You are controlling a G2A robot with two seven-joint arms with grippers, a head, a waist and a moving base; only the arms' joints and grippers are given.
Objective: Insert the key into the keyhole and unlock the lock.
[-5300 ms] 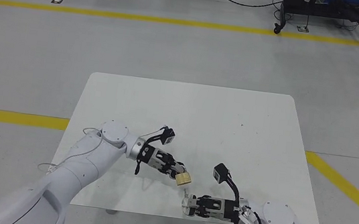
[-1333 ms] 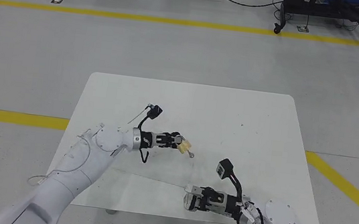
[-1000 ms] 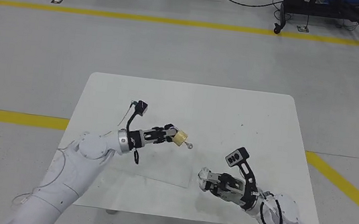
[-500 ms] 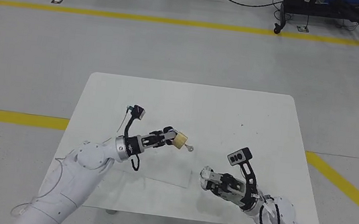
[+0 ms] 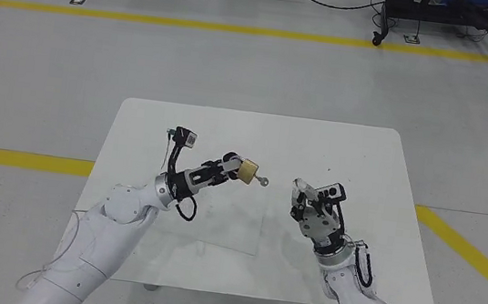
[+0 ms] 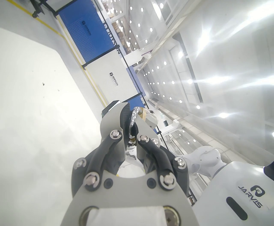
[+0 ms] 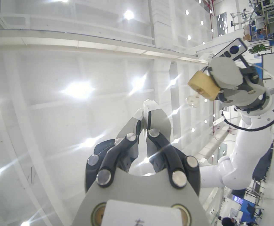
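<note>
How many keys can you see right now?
1. A key sticks out of the padlock, which the left pincer holds above the table. The right pincer is shut; no other key shows inside it.

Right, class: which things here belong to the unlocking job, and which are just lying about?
Job: brass lock in left gripper; key sticking from it; right gripper.
Lying about: white table; wheeled cart on the far floor.
</note>
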